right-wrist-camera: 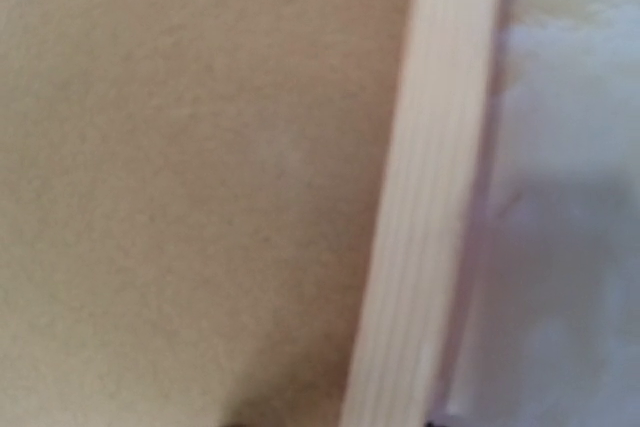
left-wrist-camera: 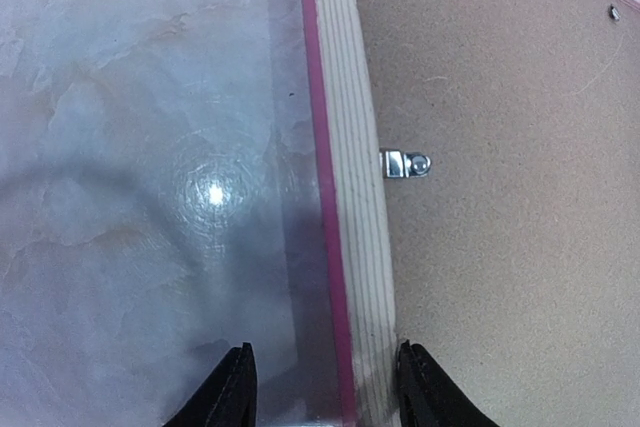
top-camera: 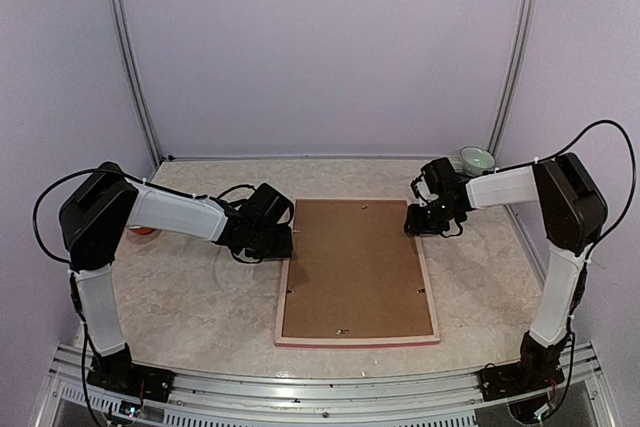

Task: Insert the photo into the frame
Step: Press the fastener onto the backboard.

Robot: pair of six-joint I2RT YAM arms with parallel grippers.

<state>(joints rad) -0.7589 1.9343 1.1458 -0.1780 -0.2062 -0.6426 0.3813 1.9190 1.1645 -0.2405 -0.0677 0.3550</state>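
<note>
The frame (top-camera: 428, 292) lies face down on the table, pale wood back up with pink edges. A plain brown backing board (top-camera: 352, 267) fills it. The photo is not in view. My left gripper (top-camera: 283, 244) is open at the frame's left rail; in the left wrist view its fingertips (left-wrist-camera: 238, 387) straddle the pale rail (left-wrist-camera: 355, 197), one over the table and one over the board. My right gripper (top-camera: 424, 219) is low over the right rail (right-wrist-camera: 430, 197) near the far corner. Only dark tips show either side of the rail, so it looks open.
A small metal tab (left-wrist-camera: 405, 163) holds the board at the left rail. A pale green round object (top-camera: 476, 159) sits at the back right corner. An orange object (top-camera: 143, 230) peeks out behind the left arm. Purple walls enclose the table.
</note>
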